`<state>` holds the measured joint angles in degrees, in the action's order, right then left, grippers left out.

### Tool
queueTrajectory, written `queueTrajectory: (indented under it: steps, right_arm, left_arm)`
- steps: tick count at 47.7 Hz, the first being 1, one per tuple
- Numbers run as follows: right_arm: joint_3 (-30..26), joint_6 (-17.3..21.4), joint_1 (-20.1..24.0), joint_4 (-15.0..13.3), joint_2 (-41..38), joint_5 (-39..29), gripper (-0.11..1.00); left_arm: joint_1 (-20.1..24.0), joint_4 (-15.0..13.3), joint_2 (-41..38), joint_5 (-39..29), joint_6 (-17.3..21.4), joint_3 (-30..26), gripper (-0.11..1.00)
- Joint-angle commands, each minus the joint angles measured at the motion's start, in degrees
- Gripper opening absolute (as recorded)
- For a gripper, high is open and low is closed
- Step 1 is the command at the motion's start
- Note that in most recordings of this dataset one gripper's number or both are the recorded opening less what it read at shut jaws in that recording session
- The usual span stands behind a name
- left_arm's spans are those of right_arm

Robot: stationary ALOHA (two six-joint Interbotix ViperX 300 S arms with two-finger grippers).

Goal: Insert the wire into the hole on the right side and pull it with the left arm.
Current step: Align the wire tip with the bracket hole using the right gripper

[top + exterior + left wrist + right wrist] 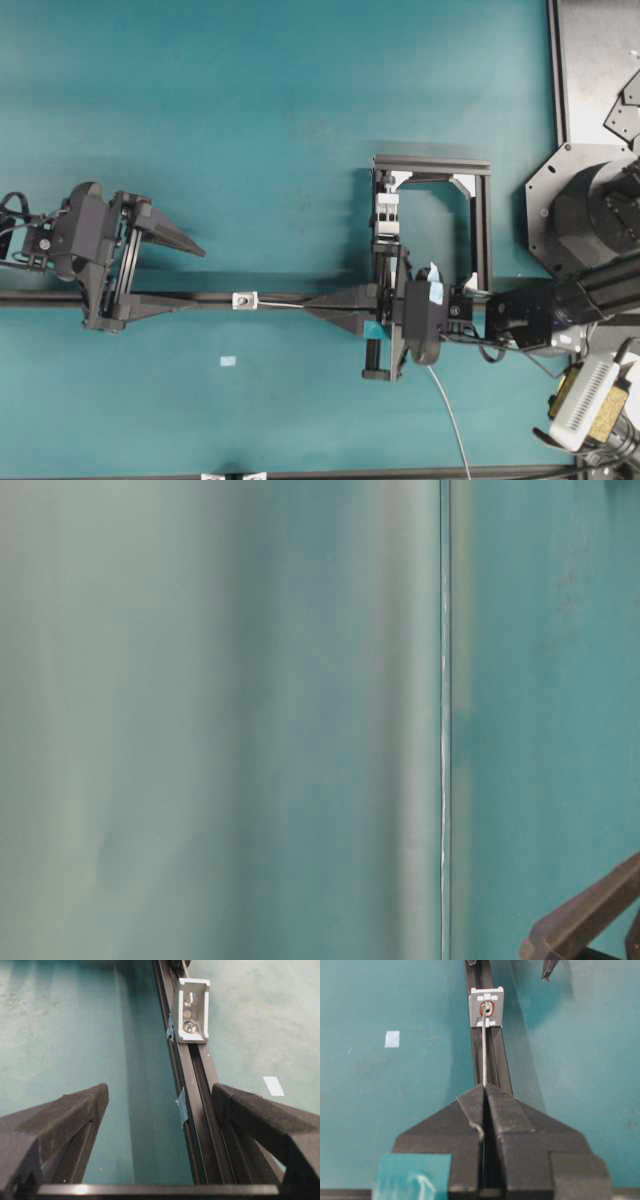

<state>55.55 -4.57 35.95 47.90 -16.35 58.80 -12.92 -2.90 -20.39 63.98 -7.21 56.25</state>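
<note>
My right claw (485, 1091) is clamped shut on the wire (484, 1055), which runs straight out from my fingertips along the black rail (495, 1060) and has its tip at the hole (485, 1009) in the small white tab. My left claw (165, 270) stands wide open and holds nothing, its fingers straddling the rail on the bench (250, 120), a short way beyond the tab's far side.

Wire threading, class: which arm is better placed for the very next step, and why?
Right. The right gripper is shut on the wire, whose tip sits at the hole; the left gripper waits open.
</note>
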Motion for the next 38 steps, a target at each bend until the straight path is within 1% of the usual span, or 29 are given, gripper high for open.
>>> queueTrajectory:
  steps: [1, 31, 38]
  right_arm:
    - [-0.5, 0.1, -0.2, 0.2, 0.4, 0.3, 0.01]
    - [-2.5, -0.4, -1.7, 0.2, -1.2, 0.4, 0.01]
    - [-3.2, -1.0, -2.0, 0.2, -1.3, 0.4, 0.01]
  left_arm:
    - [0.0, 0.0, 0.5, 0.4, 0.1, -0.6, 0.66]
    - [0.0, 0.3, 0.5, 0.1, 0.1, -0.9, 0.66]
    - [0.0, 0.3, 0.5, 0.1, 0.1, -0.9, 0.66]
